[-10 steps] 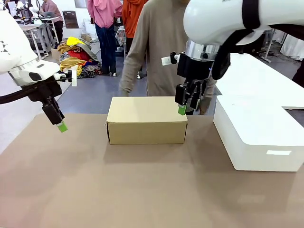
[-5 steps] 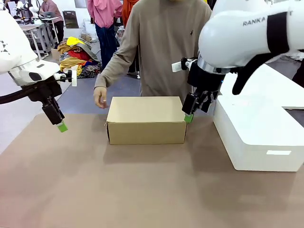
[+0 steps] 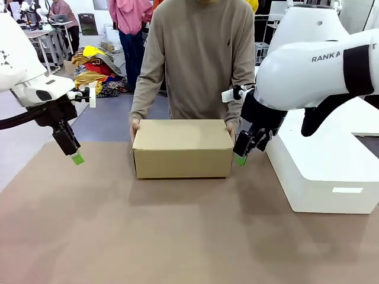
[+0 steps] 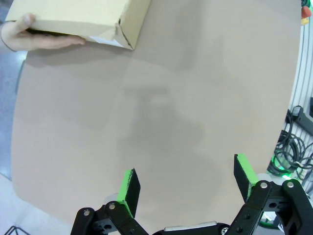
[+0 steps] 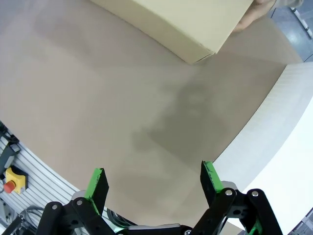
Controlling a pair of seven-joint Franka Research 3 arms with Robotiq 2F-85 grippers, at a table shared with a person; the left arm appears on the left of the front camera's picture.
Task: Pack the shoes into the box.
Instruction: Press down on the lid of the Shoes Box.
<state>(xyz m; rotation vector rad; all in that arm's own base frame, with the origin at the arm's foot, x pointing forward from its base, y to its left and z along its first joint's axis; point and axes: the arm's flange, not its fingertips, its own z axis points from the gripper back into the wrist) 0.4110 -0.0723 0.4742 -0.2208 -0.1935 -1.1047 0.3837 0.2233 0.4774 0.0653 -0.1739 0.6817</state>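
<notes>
Box sits closed at table centre, toward the far edge, lid flat, long side facing me. Shoes not visible to me. Person stands right behind it, 1 hand on the box's left end, the other hand on the right end.

My right gripper hangs just beside the box's right front corner, apart from it, fingers spread wide with nothing between them. From my right wrist camera the box corner is up top, bare table under the pads. White block-shaped box is just to the right of that gripper, so the gap there is narrow: box edge on 1 side, white wall on the other.

My left gripper hovers over the left table edge, well apart from the box, jaws wide apart too, nothing in them. Left wrist camera shows the box corner far off, with the person's hand against its end, and open tabletop between.

Near half of the table is open tan surface, plenty of room in front of the box and to its left.
</notes>
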